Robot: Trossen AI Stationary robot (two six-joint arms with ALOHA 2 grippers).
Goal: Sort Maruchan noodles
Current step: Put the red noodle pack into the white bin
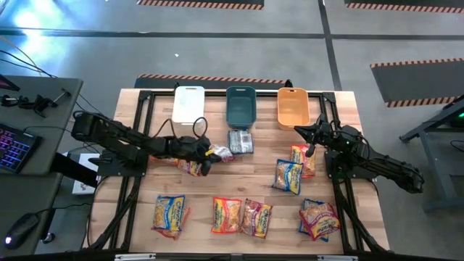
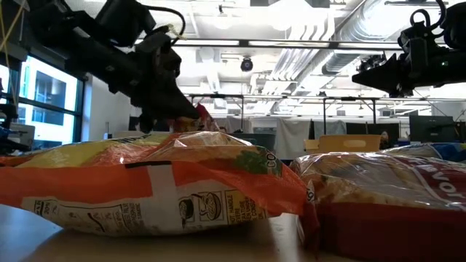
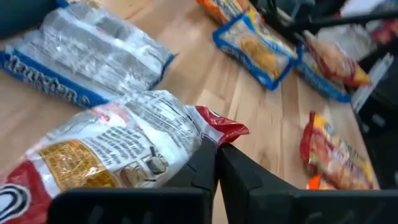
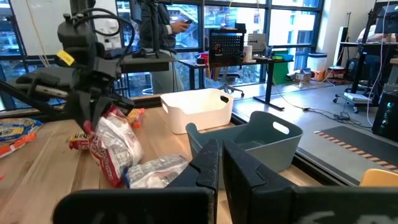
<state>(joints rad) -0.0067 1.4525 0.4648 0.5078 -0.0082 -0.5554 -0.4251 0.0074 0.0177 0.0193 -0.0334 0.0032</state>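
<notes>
My left gripper (image 1: 209, 152) (image 3: 217, 152) is over the middle of the table, in front of the white bin (image 1: 188, 105), shut on a pink-red noodle packet (image 1: 222, 154) (image 3: 118, 143) turned printed white back up. A blue packet (image 1: 241, 141) (image 3: 87, 56) lies flat just in front of the teal bin (image 1: 241, 105). Another packet (image 1: 190, 167) lies under the left arm's wrist. My right gripper (image 1: 312, 134) (image 4: 221, 165) hovers shut and empty in front of the orange bin (image 1: 293, 107). My left gripper pinches the pink-red packet by its red crimped end seam (image 3: 221, 129) between the two fingertips, coming slanting down from the table's left. The packet (image 4: 115, 149) hangs tilted below the fingers; whether its lower end touches the table I cannot tell.
Several more packets lie flat on the near half of the table: orange ones (image 1: 170, 215) (image 1: 226, 215) (image 1: 256, 217), a red one on a blue one (image 1: 319, 217), and a blue-and-yellow (image 1: 288, 176) beside an orange (image 1: 303, 159). The three bins stand along the far edge.
</notes>
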